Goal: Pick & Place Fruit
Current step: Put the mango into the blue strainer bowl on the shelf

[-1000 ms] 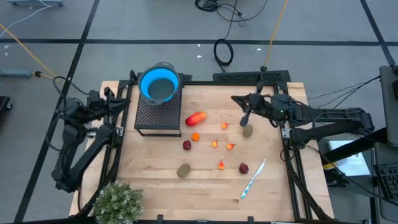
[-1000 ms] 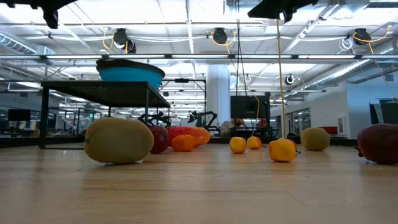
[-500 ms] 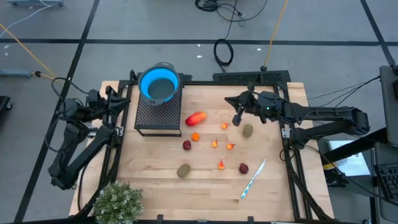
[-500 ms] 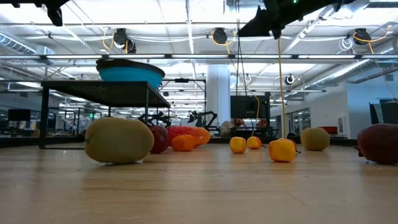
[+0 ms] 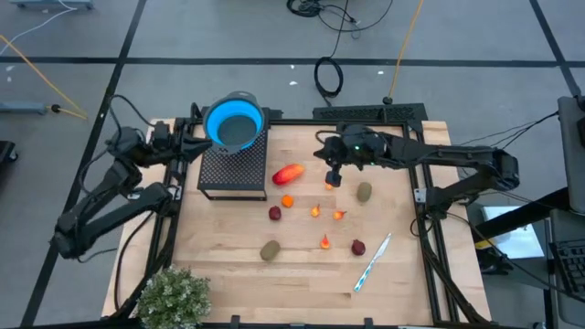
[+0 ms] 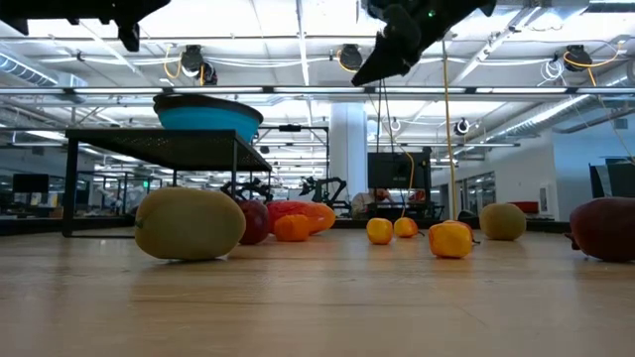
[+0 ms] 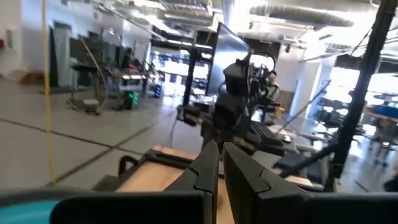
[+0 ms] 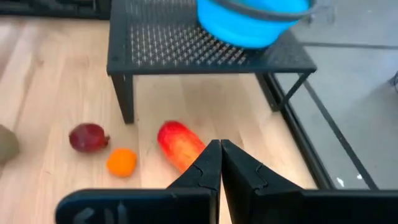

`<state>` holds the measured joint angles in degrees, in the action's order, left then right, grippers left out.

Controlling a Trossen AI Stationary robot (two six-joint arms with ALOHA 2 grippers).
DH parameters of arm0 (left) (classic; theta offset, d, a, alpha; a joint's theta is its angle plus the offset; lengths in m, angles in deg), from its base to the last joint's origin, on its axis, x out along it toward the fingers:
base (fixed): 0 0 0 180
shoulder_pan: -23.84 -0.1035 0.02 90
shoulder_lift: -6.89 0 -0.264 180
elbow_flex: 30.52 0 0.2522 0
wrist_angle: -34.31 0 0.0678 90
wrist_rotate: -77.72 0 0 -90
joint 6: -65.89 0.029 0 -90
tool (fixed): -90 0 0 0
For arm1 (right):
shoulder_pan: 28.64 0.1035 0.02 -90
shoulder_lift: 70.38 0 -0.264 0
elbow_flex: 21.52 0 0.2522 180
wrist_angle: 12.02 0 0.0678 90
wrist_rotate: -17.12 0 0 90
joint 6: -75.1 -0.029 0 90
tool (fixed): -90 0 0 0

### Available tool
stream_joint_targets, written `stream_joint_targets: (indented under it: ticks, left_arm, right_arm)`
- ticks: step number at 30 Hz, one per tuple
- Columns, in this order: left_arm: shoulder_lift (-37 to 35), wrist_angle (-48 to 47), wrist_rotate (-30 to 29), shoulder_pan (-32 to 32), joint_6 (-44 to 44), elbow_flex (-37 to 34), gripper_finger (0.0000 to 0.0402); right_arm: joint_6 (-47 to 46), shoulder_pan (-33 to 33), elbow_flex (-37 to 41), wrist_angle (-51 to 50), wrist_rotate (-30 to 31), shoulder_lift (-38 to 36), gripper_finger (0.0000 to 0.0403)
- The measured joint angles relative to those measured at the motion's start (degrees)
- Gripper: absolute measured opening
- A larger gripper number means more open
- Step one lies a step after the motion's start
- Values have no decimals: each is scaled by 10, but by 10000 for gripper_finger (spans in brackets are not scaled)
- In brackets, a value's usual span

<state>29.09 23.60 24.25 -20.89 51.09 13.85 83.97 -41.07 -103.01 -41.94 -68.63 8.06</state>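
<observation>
a wooden table [image 5: 398,274] under bright ceiling lights. the right gripper [image 5: 333,176] has swung from beside the brown-green oval [image 5: 364,192] toward the elongated red-orange fruit [image 5: 288,174], fingers pinched together and empty; the left gripper [image 5: 194,146], also closed on nothing, has moved beside the blue bowl [image 5: 234,125], which sits on the black mesh stand [image 5: 232,169] and shows nothing inside. the fruit lies scattered mid-table.

wooden table [image 5: 402,274], scattered fruit [image 5: 288,174], knife [image 5: 372,262], plant [image 5: 172,297], black stand [image 5: 232,169]
</observation>
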Motion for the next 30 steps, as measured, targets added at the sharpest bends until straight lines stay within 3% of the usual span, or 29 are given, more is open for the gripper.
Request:
stream_joint_targets:
  ticks: [6, 12, 15, 30]
  left_arm:
    - [-20, -60, -53, 48, 23, 0, 24]
    - [-58, -114, -94, 93, 46, 0, 24]
    - [-81, -159, -143, 114, 46, 0, 24]
    - [-30, -164, -288, 259, 75, 0, 24]
  right_arm:
    - [64, 0, -18, -10, -4, 33, 4]
    - [74, -12, -33, -19, -72, 70, 5]
    - [92, -12, -40, -18, -75, 87, 14]
    - [94, -33, -60, 23, -76, 97, 159]
